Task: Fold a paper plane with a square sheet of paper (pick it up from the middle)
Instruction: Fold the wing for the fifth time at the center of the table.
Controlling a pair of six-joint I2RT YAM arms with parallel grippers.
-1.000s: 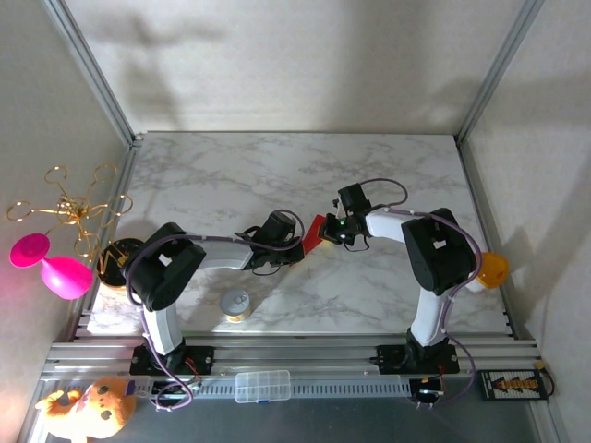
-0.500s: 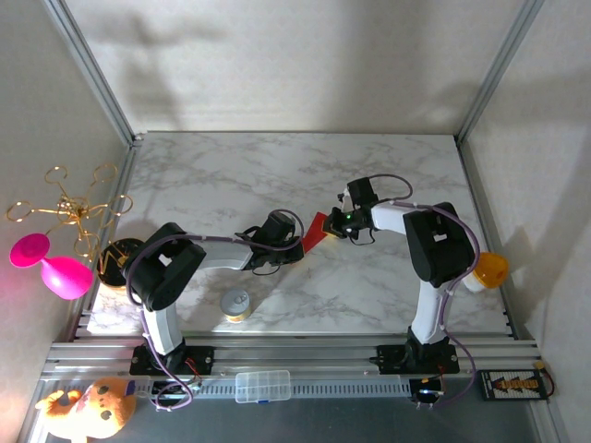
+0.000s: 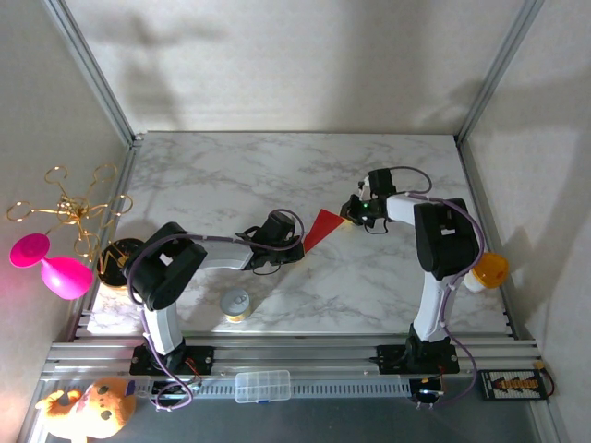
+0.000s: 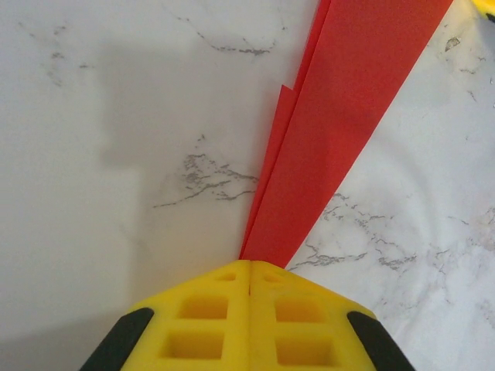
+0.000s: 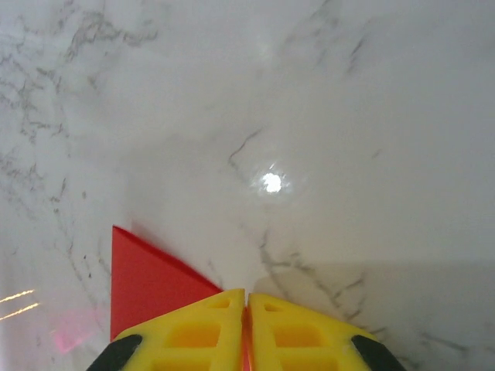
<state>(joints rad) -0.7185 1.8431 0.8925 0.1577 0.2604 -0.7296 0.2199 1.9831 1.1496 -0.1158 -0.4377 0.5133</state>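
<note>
Within grey walls [image 3: 295, 65], red paper [image 3: 320, 229] stretches over veined marble table [image 3: 231, 175].

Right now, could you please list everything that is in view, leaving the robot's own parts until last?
table: 1, white marble, centre of the top view
folded red paper: 1, bright red, mid-table
small round tin: 1, grey with gold base, near edge, left of centre
round dark object: 1, black with gold wire, table's left edge
wire ornament: 1, gold, left of the table
balloon-like toy: 1, pink, below the ornament
plush toy: 1, orange, bottom left corner
plastic box: 1, clear, by the front rail
rounded object: 1, orange, right of the table
left hand: 1, yellow, shut on the paper
right hand: 1, yellow, slightly open on the paper
</note>
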